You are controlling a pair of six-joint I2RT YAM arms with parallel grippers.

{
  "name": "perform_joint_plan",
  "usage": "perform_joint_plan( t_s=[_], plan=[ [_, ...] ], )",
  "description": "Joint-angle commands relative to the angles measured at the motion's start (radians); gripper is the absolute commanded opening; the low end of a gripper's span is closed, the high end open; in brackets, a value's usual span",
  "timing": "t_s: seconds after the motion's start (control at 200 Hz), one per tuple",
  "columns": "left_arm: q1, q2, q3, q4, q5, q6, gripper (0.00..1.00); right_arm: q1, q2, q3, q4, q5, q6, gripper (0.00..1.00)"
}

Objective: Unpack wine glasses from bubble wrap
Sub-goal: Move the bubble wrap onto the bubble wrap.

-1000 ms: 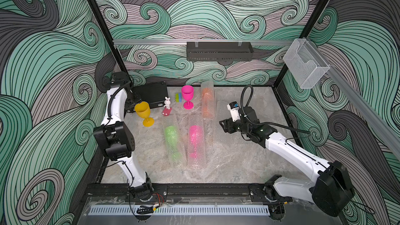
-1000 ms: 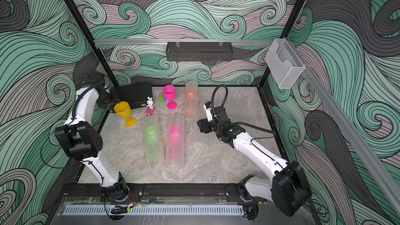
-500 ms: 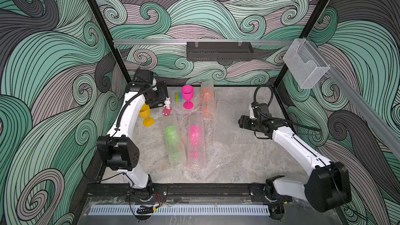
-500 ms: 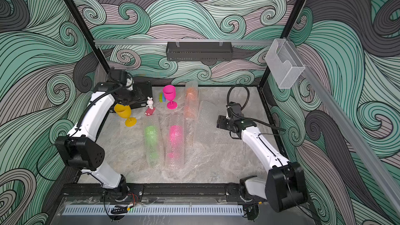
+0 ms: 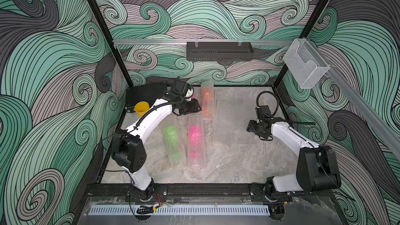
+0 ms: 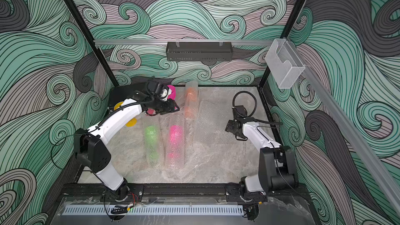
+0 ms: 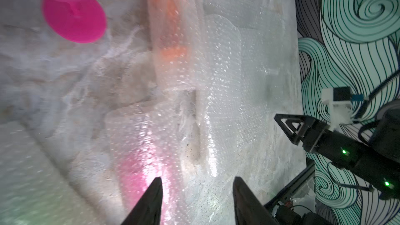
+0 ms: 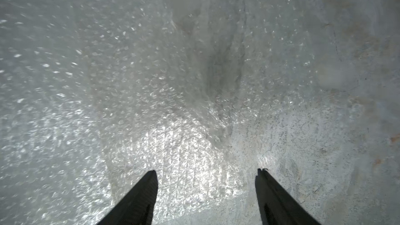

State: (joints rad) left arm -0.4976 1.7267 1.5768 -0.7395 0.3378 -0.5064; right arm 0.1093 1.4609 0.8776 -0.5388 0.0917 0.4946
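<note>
While nothing is gripped by either tool, the left gripper is seen with jaws spread, its fingers apart and empty. It is held over the far end of the tube around the wrapped pink goblet, just beside the orange goblet.

The right gripper is likewise spread wide, with nothing between its fingers. It is placed at the right edge of the flat bubble wrap sheet; it is held just above the sheet, not touching it.

Three goblets are kept inside bubble wrap tubes laid on the table:
- Orange is at the back centre.
- Wrapped pink is in the middle.
- The green goblet is just left of it, the two tubes side by side.

Two goblets are unwrapped and upright at the back left:
- The yellow goblet is partly hidden by the left arm.
- The bare pink goblet is found behind the left wrist; its round foot is shown blurred in the left wrist view.

The flat sheet is spread on the table between the orange tube and the right arm, close against the tube's side.
</note>
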Motion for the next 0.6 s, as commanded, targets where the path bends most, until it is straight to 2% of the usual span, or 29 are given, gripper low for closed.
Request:
perform_joint_plan(
  t_s=[0.0,0.145,0.42,0.596],
  plan=[
    [-0.078,0.089,0.038,0.025,0.029,-0.03,0.52,-0.008,0.035,-0.018,0.011,-0.025,0.026,0.75],
    [-0.147,0.175,0.083,0.026,0.037,-0.023,0.52,-0.009,0.072,-0.038,0.04,-0.042,0.028,0.74],
    [-0.213,0.326,0.196,-0.021,0.026,0.014,0.51,-0.008,0.148,-0.061,0.096,-0.107,0.036,0.68],
    [-0.26,0.434,0.231,-0.072,-0.004,0.049,0.53,-0.007,0.158,-0.074,0.123,-0.15,0.048,0.54]
  ],
)
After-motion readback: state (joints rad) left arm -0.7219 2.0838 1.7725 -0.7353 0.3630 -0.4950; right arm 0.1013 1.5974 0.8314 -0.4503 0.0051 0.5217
